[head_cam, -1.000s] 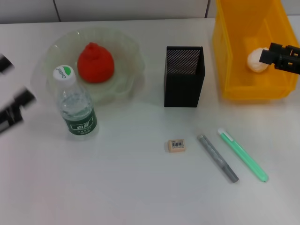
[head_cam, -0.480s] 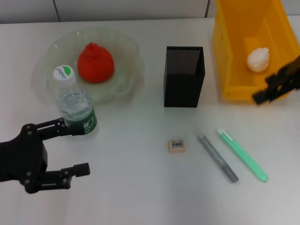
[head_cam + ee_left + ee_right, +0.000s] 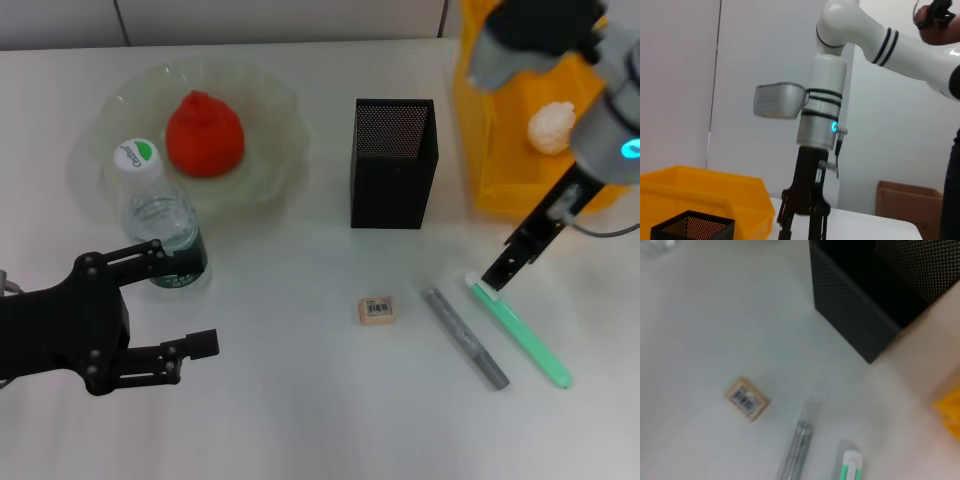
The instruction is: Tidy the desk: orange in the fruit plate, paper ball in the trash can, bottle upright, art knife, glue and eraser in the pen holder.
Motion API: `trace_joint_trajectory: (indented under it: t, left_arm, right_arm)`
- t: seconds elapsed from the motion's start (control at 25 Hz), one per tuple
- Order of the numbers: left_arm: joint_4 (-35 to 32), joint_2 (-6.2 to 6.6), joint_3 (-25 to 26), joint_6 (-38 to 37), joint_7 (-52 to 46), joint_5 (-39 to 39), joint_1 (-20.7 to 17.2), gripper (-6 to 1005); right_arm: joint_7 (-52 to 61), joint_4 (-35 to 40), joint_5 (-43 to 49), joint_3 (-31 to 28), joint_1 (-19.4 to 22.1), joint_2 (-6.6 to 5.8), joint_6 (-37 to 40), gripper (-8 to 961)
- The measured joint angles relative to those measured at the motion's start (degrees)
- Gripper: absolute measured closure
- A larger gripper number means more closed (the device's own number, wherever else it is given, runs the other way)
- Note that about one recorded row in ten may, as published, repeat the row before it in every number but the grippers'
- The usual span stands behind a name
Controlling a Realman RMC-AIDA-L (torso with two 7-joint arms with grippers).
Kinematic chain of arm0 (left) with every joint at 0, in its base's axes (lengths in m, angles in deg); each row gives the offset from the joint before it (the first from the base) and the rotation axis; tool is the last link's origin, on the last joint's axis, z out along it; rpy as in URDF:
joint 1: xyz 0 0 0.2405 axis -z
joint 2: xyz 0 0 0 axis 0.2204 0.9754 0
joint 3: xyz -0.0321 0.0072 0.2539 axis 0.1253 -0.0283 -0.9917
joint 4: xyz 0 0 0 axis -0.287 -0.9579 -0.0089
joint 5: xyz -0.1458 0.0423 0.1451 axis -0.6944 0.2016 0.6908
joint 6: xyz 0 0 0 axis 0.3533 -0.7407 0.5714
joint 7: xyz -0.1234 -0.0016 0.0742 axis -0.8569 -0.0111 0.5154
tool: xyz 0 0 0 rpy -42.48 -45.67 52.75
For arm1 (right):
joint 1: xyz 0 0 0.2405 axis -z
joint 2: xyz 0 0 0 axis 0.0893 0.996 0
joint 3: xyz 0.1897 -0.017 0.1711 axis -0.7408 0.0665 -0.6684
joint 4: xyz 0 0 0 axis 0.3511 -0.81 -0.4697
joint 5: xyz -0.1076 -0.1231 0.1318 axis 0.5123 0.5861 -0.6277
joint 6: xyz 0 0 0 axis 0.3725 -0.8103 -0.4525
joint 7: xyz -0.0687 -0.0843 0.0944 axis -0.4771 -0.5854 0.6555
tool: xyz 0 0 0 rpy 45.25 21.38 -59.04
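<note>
In the head view the left hand (image 3: 165, 300) sits at the lower left of the frame, its two black fingers spread wide apart and holding nothing; the upper finger lies just beside the base of the bottle (image 3: 158, 222), which stands upright on the white counter (image 3: 300, 400) with its white cap on top. Behind the bottle, at the upper left, the orange (image 3: 204, 134) rests in the fruit plate (image 3: 270, 100).

The pen holder (image 3: 393, 163) stands upright at the upper centre, well apart from the hands. The trash can (image 3: 500, 150) fills the upper right corner, with the paper ball (image 3: 552, 127) lying inside it.

The right hand (image 3: 498, 272) reaches down from the right arm at the right of the frame, its tips just above the white end of the green pen-shaped tool (image 3: 520, 333) lying on the counter; whether its fingers are apart or together I cannot tell. A grey pen-shaped tool (image 3: 464, 337) lies just left of the green one, both slanting toward the lower right. The eraser (image 3: 376, 310) lies flat in the lower centre, barcode sticker up, between the left hand and the grey tool.

The right wrist view shows the eraser, the grey tool, the green tool's white end and a corner of the pen holder.
</note>
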Motion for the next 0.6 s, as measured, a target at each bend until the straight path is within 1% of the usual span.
trace_joint_trajectory:
  t: [0.12, 0.28, 0.6]
  left_arm:
    - [0.0, -0.32, 0.0, 0.4, 0.1, 0.1, -0.1, 197]
    - [0.5, -0.95, 0.0, 2.0, 0.5, 0.1, -0.1, 197]
    - [0.9, -1.59, 0.0, 3.3, 0.6, 0.0, -0.1, 197]
  right_arm:
    - [1.9, -2.3, 0.0, 4.4, 0.0, 0.19, -4.1, 148]
    - [4.3, -3.7, -0.3, 9.5, 0.2, 0.3, -7.6, 148]
    - [4.8, -4.8, -2.4, 11.2, 0.5, 0.38, -9.6, 147]
